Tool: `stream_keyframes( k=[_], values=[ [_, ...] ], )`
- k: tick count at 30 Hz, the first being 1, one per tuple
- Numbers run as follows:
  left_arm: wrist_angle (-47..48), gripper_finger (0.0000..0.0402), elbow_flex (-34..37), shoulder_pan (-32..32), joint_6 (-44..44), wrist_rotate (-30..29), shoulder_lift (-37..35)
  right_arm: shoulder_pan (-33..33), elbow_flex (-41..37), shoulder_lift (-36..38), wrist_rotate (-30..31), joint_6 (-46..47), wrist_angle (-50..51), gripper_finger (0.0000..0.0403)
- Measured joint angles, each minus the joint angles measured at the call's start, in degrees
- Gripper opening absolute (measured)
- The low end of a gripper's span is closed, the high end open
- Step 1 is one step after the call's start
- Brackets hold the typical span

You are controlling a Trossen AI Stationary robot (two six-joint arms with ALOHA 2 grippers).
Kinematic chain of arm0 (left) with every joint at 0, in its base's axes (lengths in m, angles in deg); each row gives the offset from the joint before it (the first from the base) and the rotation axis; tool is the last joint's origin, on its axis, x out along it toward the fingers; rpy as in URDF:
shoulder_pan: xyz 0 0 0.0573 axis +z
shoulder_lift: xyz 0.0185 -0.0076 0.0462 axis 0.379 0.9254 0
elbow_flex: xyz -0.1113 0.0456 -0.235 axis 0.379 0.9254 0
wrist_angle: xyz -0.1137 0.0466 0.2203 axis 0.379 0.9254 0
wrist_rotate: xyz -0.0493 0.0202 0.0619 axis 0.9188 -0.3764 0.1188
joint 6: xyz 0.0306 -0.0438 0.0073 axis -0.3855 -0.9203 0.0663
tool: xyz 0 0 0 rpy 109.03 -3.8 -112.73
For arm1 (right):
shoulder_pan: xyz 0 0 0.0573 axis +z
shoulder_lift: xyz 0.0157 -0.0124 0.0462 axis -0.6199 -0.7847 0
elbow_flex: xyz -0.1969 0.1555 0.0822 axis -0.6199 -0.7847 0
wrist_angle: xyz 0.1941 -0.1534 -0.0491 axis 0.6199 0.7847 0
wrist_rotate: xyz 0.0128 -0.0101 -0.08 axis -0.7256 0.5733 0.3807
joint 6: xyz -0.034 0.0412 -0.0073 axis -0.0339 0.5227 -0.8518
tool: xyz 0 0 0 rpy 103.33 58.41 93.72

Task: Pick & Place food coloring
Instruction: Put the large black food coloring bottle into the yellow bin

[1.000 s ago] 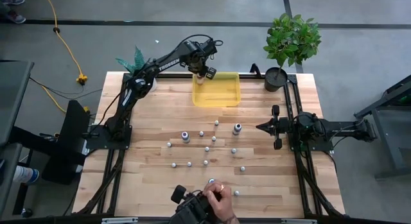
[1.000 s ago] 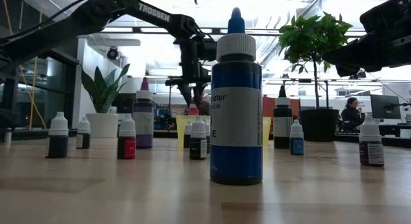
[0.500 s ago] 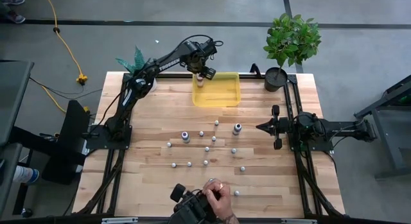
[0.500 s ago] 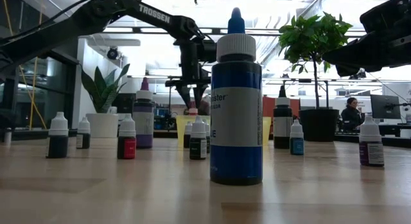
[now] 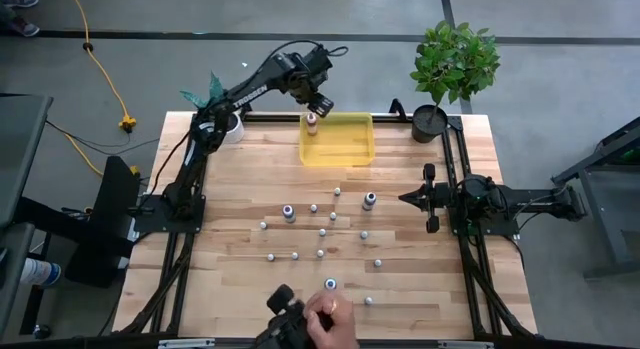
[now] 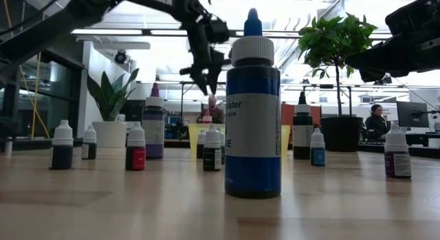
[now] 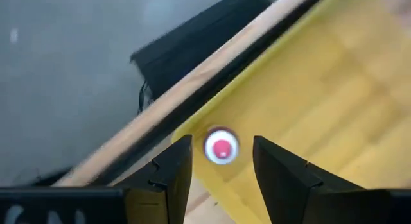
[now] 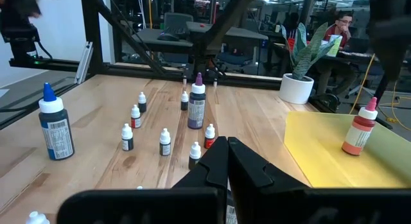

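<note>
Hovering with fingers (image 7: 282,179) spread, left gripper (image 7: 221,176) is above pink-capped bottle (image 7: 221,147).

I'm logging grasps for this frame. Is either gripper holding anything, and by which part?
Nothing is held. The left gripper hangs open above the red-capped bottle standing in the yellow tray; the right gripper is shut on nothing.
</note>
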Motion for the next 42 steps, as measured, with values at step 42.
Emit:
stream_keyframes(
  k=[42],
  values=[
    [-10.6, 0.0156, 1.9, -26.9, 37.9, 20.7, 7.3, 0.0, 0.0, -0.3, 0.0, 0.0, 0.0, 0.0]
  ],
)
